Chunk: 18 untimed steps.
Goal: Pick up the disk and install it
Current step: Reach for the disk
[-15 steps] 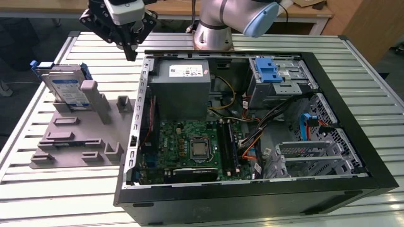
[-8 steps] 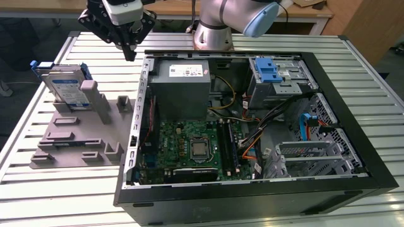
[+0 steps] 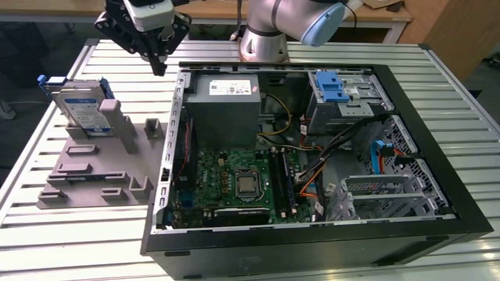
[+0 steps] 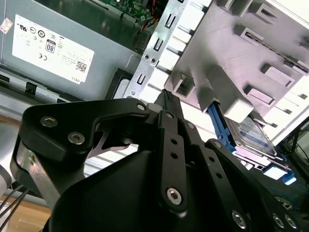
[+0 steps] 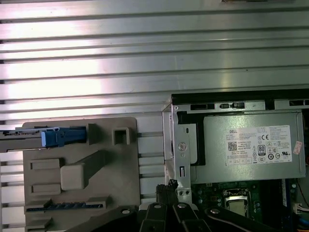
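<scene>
Hovered with the gripper [image 3: 159, 69] closed on nothing, over the surface [image 3: 102, 246] just beside the wall of the open case [image 3: 178, 117]. Saw the disk [image 3: 82, 108] upright in the grey fixture [image 3: 86, 175], apart toward the exterior view's left. Called for opening wide first, then settling squarely over its top edge and lifting straight. Risked catching the fixture's post [image 3: 111, 120] beside the disk.

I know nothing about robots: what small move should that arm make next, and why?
Probably shift the pincer toward the exterior view's left, until it is over the disk. The pincer hangs shut and empty by the edge of the computer case, while the disk stands on edge in the grey holder, apart from it.
</scene>
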### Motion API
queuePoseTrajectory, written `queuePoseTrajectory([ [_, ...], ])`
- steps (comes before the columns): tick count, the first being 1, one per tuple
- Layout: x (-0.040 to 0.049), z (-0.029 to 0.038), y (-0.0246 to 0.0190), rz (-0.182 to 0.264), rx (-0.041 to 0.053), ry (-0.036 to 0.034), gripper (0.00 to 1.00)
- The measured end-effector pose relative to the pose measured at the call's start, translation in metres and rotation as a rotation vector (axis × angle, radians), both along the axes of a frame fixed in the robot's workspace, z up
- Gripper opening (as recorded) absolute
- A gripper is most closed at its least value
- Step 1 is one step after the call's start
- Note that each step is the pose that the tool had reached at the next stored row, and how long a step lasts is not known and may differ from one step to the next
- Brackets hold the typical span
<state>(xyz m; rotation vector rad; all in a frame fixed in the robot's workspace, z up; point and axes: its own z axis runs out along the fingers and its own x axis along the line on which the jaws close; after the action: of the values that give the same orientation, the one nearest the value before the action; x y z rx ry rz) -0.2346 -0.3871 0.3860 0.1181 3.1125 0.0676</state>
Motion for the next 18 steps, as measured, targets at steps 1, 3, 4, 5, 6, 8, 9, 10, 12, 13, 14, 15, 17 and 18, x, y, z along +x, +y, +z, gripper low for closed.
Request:
queuePoseTrajectory([
  [1, -0.0008, 0.0, 0.0001, 0.0, 0.0, 0.0, 0.11],
  [3, -0.0022, -0.0002, 0.0003, 0.0, 0.0, -0.0001, 0.11],
  [4, -0.003, -0.0002, 0.0004, 0.0, 0.0, 0.0, 0.11],
  [5, -0.0038, -0.0003, 0.0005, 0.0, 0.0, -0.0001, 0.11],
  [6, -0.0046, -0.0003, 0.0007, 0.0, 0.0001, -0.0001, 0.11],
  [8, -0.006, -0.0003, 0.0017, 0.0, 0.0, 0.0, 0.11],
  [9, -0.0067, -0.0003, 0.0025, 0.0, -0.0001, 0.0001, 0.11],
  [10, -0.0074, -0.0004, 0.0034, 0.0, -0.0001, 0.0, 0.11],
  [12, -0.0083, -0.0004, 0.0042, 0.0, 0.0, -0.0001, 0.11],
  [13, -0.0084, -0.0004, 0.0042, 0.0, 0.0, -0.0001, 0.11],
  [14, -0.0085, -0.0004, 0.0043, 0.0, 0.0, 0.0, 0.11],
  [15, -0.0086, -0.0004, 0.0043, 0.0, 0.0, -0.0001, 0.11],
  [17, -0.0088, -0.0004, 0.0043, 0.0, 0.0, -0.0001, 0.11],
  [18, -0.0091, -0.0004, 0.0043, 0.0, 0.0, -0.0001, 0.11],
])
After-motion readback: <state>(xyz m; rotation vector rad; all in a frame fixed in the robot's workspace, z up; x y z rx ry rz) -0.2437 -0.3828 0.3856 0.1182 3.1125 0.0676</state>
